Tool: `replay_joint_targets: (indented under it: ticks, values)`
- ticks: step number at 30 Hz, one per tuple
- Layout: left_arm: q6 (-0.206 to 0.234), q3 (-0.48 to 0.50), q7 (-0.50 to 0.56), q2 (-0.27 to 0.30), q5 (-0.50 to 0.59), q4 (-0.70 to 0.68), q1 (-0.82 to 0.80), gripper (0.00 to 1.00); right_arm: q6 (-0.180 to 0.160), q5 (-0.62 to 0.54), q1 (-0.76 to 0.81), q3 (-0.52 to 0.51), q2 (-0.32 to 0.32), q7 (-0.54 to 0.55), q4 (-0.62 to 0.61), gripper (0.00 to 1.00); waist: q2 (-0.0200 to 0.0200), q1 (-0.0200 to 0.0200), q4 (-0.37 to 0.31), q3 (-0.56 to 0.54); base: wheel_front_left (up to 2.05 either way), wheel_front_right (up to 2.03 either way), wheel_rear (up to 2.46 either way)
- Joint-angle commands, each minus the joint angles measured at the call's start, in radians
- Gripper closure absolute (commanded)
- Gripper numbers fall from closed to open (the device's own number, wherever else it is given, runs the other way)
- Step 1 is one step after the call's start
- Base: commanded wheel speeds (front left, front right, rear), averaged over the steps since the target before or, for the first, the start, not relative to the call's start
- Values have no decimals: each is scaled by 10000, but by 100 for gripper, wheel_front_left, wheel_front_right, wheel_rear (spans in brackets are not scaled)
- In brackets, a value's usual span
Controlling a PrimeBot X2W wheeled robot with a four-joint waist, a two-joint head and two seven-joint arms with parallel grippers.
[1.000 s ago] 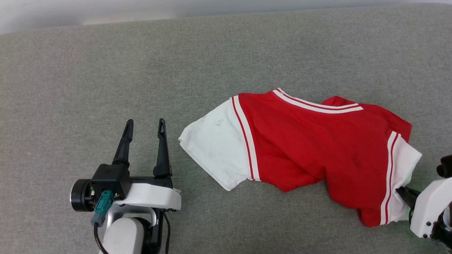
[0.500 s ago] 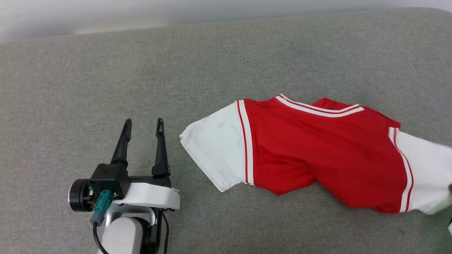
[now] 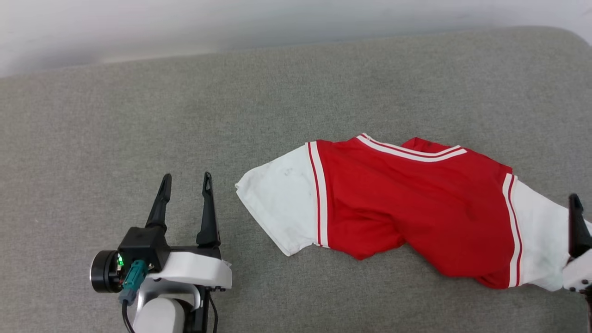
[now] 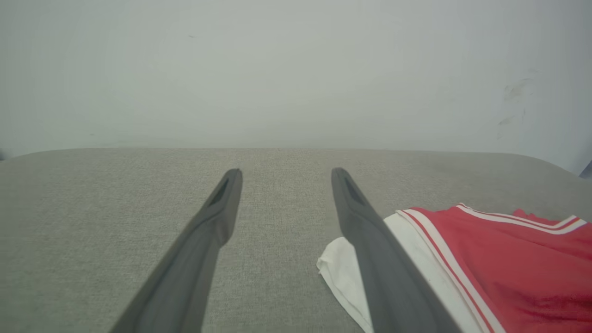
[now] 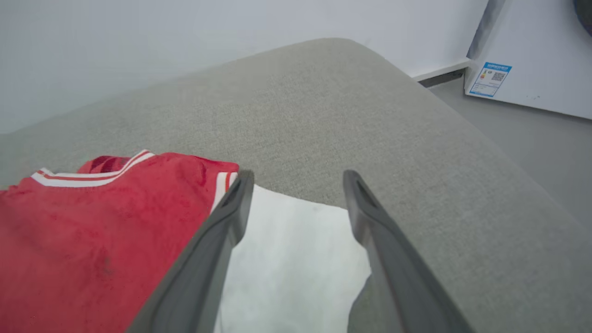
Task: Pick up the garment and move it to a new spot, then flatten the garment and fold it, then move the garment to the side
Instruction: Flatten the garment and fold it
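Observation:
The garment [image 3: 407, 208] lies on the grey cushioned surface [image 3: 277, 101], plain red side up, with no lettering showing. Its striped collar [image 3: 407, 150] is at the far side, one white sleeve [image 3: 282, 208] points left and the other white sleeve [image 3: 539, 240] is spread out to the right. My left gripper [image 3: 187, 178] stands open just left of the left sleeve, touching nothing. In the left wrist view the left gripper [image 4: 286, 171] has the garment [image 4: 508, 268] beside its right finger. My right gripper [image 5: 298, 175] is open, with the right sleeve [image 5: 296, 259] lying flat between and below its fingers. One of its fingers [image 3: 576, 226] shows at the head view's right edge.
The surface's rounded right edge [image 5: 485, 148] drops to a grey floor [image 5: 532, 152] just right of my right gripper. A white unit with a blue label [image 5: 495, 78] stands beyond it. A pale wall [image 3: 231, 23] runs along the far edge. Bare cushion stretches left of and behind the garment.
My right gripper, shut on the right sleeve a second ago, drew it out to the right and has let go. The sleeve now lies spread. The head camera has shifted; the left gripper stays put.

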Motion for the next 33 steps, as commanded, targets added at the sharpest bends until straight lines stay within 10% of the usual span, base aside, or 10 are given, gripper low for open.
replay_joint_targets:
  ticks: [1,20,33]
  values:
    - [-17,41,-23,1,35,25,89,0,-3,-111,-77,127,76,-188,-106,0,0,0,-1,-137,0,0,0]
    - [-240,170,279,507,255,563,274,0,-5,-1220,1554,2858,915,-889,-3297,0,0,0,-57,-984,0,0,0]
    - [-1738,-884,6095,1610,-109,1101,-2578,0,-5,-792,1124,3024,1008,-566,-3661,0,0,0,-802,179,0,0,0]
